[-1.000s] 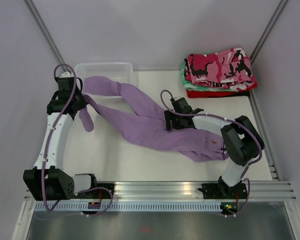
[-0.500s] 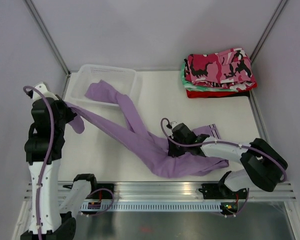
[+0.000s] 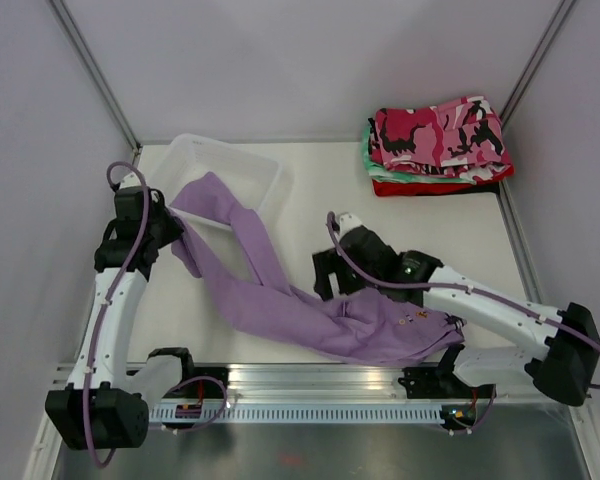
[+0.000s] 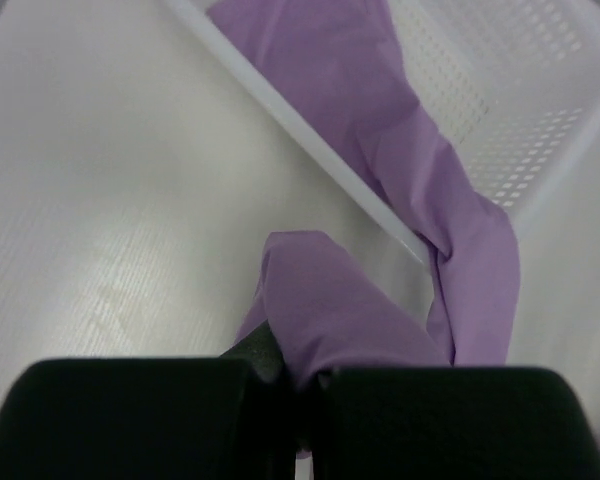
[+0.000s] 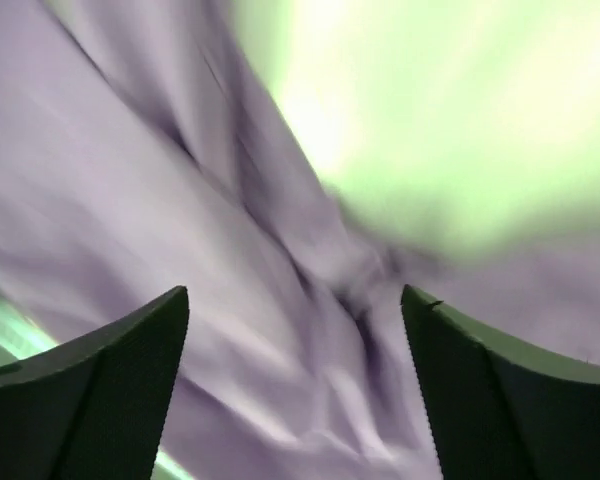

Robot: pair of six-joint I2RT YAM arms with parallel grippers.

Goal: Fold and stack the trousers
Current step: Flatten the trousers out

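The purple trousers [image 3: 280,300] lie crumpled across the table [image 3: 330,190]. One leg hangs over the rim of the white basket [image 3: 235,165]. The left gripper [image 4: 300,375] is clenched tight on the other leg. The right gripper [image 5: 295,340] is spread wide just above the purple cloth, gripping nothing. The camouflage trousers [image 3: 442,130] sit folded on top of the pile [image 3: 430,186] in the far right corner

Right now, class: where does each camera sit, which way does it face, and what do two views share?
Top external: above and behind the arm bases, looking down on the table; both arms, left gripper and right gripper show.
Left wrist: on the left arm, facing past its shut fingers, which pinch the lilac trousers, to the basket.
Right wrist: faces down between its open fingers at the blurred trousers.
Shared: trousers in all; basket in top and left wrist.
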